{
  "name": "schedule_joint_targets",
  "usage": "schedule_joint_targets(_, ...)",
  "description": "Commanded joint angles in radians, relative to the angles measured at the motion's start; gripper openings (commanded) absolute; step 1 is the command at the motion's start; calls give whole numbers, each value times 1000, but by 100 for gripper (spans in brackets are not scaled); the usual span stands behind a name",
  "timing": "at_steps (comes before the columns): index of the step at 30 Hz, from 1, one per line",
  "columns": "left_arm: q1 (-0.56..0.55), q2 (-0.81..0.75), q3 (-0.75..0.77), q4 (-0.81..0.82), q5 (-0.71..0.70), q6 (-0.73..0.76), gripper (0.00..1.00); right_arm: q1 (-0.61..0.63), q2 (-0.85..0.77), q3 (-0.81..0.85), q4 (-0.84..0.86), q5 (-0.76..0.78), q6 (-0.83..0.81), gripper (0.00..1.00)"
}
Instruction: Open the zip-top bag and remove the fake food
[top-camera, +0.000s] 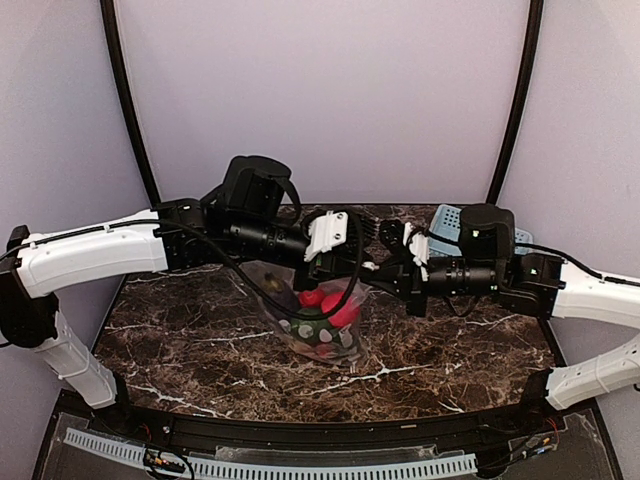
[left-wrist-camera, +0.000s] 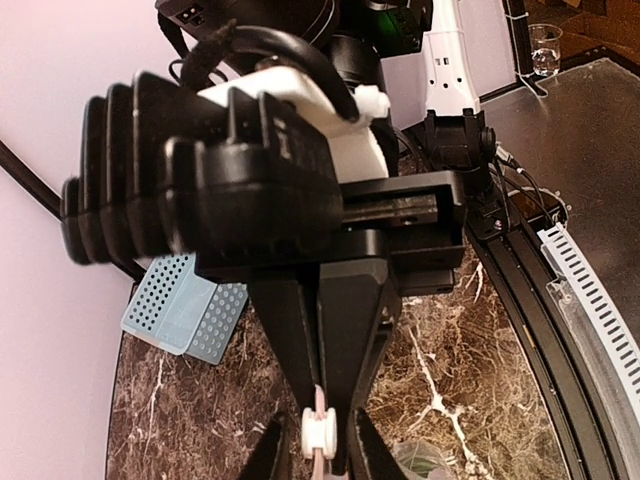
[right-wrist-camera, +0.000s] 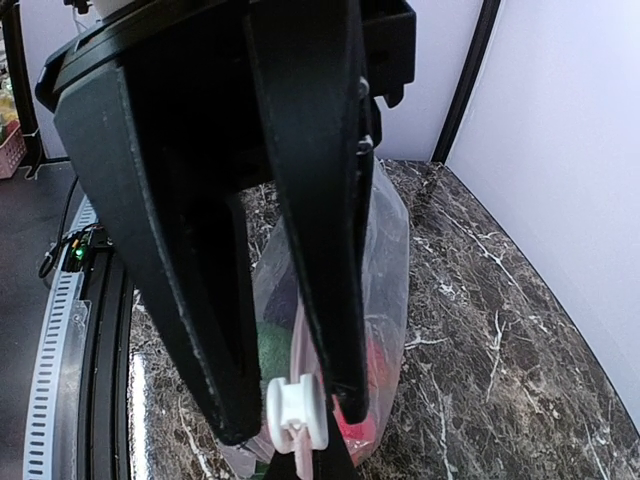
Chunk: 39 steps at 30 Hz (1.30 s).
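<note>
The clear zip-top bag (top-camera: 345, 345) hangs in mid-table with its bottom on the marble; it also shows in the right wrist view (right-wrist-camera: 388, 250). Inside it is the fake food (top-camera: 330, 300): red pieces (right-wrist-camera: 385, 395) and a green one (right-wrist-camera: 268, 345). My left gripper (top-camera: 352, 262) is partly open around the pinkish zip strip (left-wrist-camera: 322, 408), just behind the white slider (left-wrist-camera: 320, 432). My right gripper (top-camera: 378, 268) faces it from the other side, its two black fingers (right-wrist-camera: 345, 330) closed on that strip. The bag's mouth is hidden behind the fingers.
The light blue perforated basket (top-camera: 448, 222) stands at the back right behind the right arm; it also shows in the left wrist view (left-wrist-camera: 185, 310). A black rail (top-camera: 320, 435) runs along the near edge of the dark marble table (top-camera: 200, 350).
</note>
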Motion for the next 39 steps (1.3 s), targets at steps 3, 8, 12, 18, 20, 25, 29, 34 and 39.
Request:
schedule_joint_targets(3, -7, -28, -14, 3, -31, -7, 11, 6, -41, -9, 46, 16, -8, 0)
schedule_joint_targets(8, -7, -43, -36, 8, -62, -4, 7, 7, -56, -19, 46, 22, -7, 0)
schedule_joint_targets(12, -6, -60, -58, 18, -89, -3, 5, 7, -71, -30, 44, 31, -6, 0)
schedule_joint_targets(18, 13, -92, -95, 21, -143, -4, 4, 5, -107, -54, 40, 55, -9, 0)
schedule_joint_targets(20, 19, -102, -103, 18, -157, -1, 4, 5, -120, -64, 38, 62, -6, 0)
schedule_joint_targets(25, 36, -132, -126, 7, -189, 0, 3, 1, -149, -86, 36, 86, 0, 0)
schedule_joint_targets(29, 58, -169, -157, 6, -228, -3, 3, -12, -186, -107, 35, 115, 14, 0)
schedule_joint_targets(34, 87, -234, -210, 10, -257, -19, 2, -22, -224, -122, 26, 160, 19, 0)
schedule_joint_targets(39, 116, -293, -264, 4, -285, -35, 2, -26, -251, -132, 15, 228, 23, 0)
